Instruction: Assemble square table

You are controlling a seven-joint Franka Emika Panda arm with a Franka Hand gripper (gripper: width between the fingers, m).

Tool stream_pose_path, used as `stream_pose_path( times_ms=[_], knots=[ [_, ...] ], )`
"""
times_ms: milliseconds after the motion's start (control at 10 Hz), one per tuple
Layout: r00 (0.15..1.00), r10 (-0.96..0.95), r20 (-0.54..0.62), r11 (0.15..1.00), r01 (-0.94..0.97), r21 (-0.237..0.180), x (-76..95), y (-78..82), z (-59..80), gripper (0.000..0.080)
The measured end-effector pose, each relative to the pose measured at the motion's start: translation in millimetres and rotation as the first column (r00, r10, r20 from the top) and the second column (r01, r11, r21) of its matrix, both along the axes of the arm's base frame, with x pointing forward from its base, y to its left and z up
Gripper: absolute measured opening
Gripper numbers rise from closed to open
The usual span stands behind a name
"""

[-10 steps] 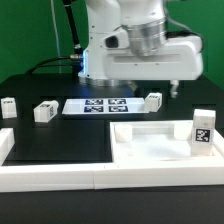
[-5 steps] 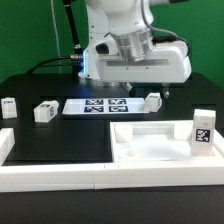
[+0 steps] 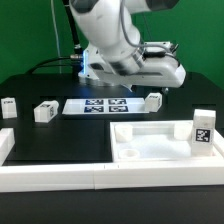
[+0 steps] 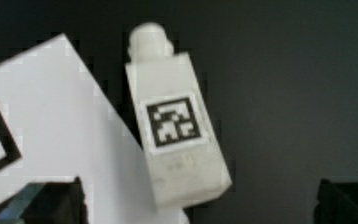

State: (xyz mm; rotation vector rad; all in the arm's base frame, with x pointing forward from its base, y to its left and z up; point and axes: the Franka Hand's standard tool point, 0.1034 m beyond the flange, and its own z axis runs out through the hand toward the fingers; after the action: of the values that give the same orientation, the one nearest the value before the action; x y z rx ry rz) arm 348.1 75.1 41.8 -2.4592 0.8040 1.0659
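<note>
**Gripper [image 4: 190, 198] spread wide over a loose leg — grasp not yet made**

Item: gripper. Condition: jaws fully apart, nothing between the pads. The two dark fingertips [image 4: 34, 200] show at the corners of the wrist view, one on either side of the target.

Item: target leg [image 4: 176, 120]. It lies flat on the black table [image 3: 60, 135] just beside the marker board [image 4: 43, 110]; whether the two touch cannot be told. A tag faces up, and a narrower stub shows at one end.

Item: square table top [image 3: 150, 150]. It sits at the exterior view's lower right, against the white border wall [image 3: 50, 172]. One leg [image 3: 201, 130] stands upright at its corner; whether it is seated in a socket is not clear.

Item: spare legs. Two [image 3: 8, 108] [image 3: 44, 112] lie well apart at the exterior view's left.

Handling note, as a judgement:
- The leg looks slightly skewed to the jaws' closing line, so a small wrist turn first would square it.
- Centre on the tagged body — not on the stub, which probably needs to stay free for a socket.
- Descend straight, and watch that the finger on the board's side lands on the table rather than on the board's edge.
</note>
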Motion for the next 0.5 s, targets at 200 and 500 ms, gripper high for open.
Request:
stream_pose_path(
  times_ms=[200,500],
  knots=[
    [0.999,-0.043,-0.024,0.999,0.043,0.001,-6.8,13.1,-23.1,0.0648],
    [0.999,-0.042,-0.029,0.999,0.042,-0.001,-11.1,15.8,-25.3,0.0648]
  ],
)
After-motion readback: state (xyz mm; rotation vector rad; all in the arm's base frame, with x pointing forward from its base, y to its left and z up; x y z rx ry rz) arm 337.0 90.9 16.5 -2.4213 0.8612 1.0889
